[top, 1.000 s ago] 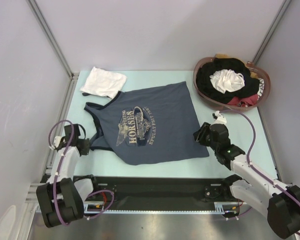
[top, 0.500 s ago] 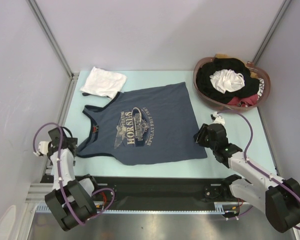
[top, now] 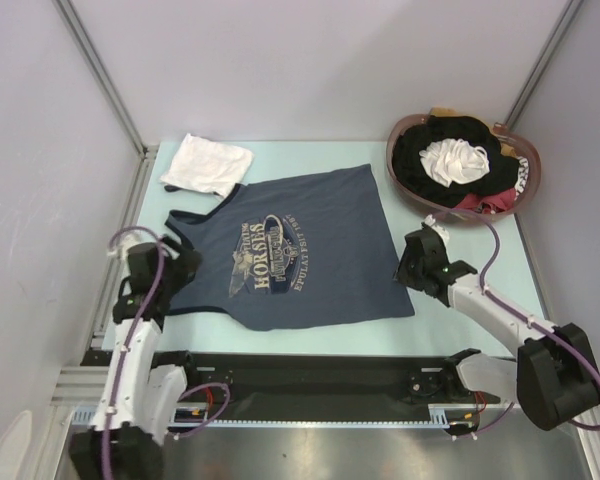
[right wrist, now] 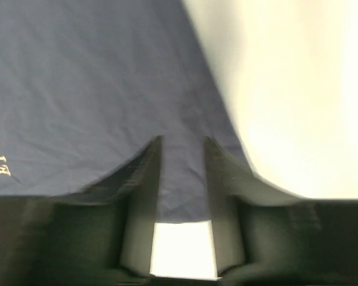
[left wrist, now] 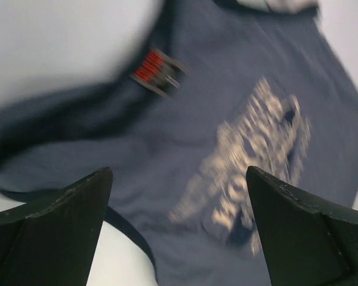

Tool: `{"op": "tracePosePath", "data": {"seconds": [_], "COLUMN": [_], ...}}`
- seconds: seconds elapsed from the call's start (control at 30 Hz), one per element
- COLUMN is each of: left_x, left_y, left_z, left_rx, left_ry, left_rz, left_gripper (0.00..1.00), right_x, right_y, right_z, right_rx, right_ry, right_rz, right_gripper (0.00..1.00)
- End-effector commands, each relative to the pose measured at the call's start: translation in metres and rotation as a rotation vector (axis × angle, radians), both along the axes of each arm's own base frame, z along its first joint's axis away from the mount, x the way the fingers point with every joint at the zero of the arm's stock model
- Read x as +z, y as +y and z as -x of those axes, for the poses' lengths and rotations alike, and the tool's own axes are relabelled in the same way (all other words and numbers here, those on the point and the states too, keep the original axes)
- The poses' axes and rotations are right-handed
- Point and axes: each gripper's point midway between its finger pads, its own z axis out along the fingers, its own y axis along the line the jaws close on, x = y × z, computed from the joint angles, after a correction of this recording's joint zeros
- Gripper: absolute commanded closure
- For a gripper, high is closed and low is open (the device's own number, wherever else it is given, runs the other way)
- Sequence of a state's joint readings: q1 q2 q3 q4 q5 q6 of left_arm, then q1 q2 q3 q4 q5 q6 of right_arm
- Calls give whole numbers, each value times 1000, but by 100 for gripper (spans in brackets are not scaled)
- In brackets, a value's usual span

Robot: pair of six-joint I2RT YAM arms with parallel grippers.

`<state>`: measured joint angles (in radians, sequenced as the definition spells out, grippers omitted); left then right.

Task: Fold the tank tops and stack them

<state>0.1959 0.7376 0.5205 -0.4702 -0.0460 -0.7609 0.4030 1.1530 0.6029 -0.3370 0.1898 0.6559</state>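
spread tank top point(top: 300, 255) lies centre, folded tank top point(top: 208, 163) behind-left (basket point(top: 532, 172) far right).

White arms point(top: 128, 345), black joints, looping purple cables point(top: 132, 231). The left hand point(left wrist: 178, 171) and right hand point(right wrist: 182, 140) have dark fingers point(left wrist: 53, 226).

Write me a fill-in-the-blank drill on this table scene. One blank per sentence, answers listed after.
The folded white top lies in the far ____ corner of the table.
The basket of jumbled clothes stands in the far ____ corner.
The left claw hangs over the blue tank top with its jaws ____.
Missing words: left; right; open.
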Motion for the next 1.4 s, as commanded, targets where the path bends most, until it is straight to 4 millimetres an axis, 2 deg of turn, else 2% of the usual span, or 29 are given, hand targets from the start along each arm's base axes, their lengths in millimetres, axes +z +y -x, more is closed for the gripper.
{"op": "tracePosePath", "data": {"seconds": [0.0,0.07,0.1,0.13,0.17,0.2,0.27,0.3,0.37,0.47,0.57,0.73,0.8,0.87,1.0,1.03,1.07,1.13,1.2,1.37], "left_x": [10,10,4,3,1,-4,-21,-27,-47,-61,-66,-63,-62,-60,-61,-62,-63,-67,-68,-72], "left_y": [-76,-96,-119,-126,-130,-146,-158,-171,-189,-200,-202,-202,-197,-191,-183,-180,-178,-173,-170,-171], "left_z": [-7,-4,6,10,13,23,35,43,59,77,84,86,89,93,101,104,106,110,112,119], "left_rx": [-260,-285,-365,-381,-367,-423,-442,-487,-532,-533,-525,-523,-523,-513,-501,-495,-495,-486,-480,-509], "left_ry": [-5,2,33,38,44,56,105,119,181,247,275,275,283,290,301,299,306,309,311,316], "left_rz": [-16,-32,-42,-53,-57,-60,-42,-33,-23,-47,-76,-91,-114,-138,-140,-132,-131,-125,-121,-127], "left_gripper": [0,0,0,0,0,0,0,1,4,3,3,3,3,3,3,3,3,3,5,19], "right_x": [-16,-23,-22,-22,-22,-17,-14,-15,-8,-9,-23,-42,-49,-55,-60,-60,-60,-58,-53,-46], "right_y": [-16,-15,-16,-16,-18,-23,-28,-33,-38,-43,-41,-32,-31,-28,-27,-26,-26,-28,-28,-35], "right_z": [29,40,47,52,56,61,69,72,76,76,76,77,76,75,76,76,76,77,75,73], "right_rx": [-80,-84,-107,-108,-122,-158,-189,-227,-265,-306,-316,-301,-304,-302,-307,-306,-302,-306,-305,-313], "right_ry": [192,241,257,258,250,226,212,205,174,168,207,262,271,279,286,284,282,286,270,248], "right_rz": [25,14,2,-1,1,-6,-10,-11,-31,-45,-58,-82,-87,-97,-104,-106,-108,-102,-97,-71], "right_gripper": [58,49,46,43,36,27,29,35,39,40,44,52,53,59,60,64,82,100,100,97]}}
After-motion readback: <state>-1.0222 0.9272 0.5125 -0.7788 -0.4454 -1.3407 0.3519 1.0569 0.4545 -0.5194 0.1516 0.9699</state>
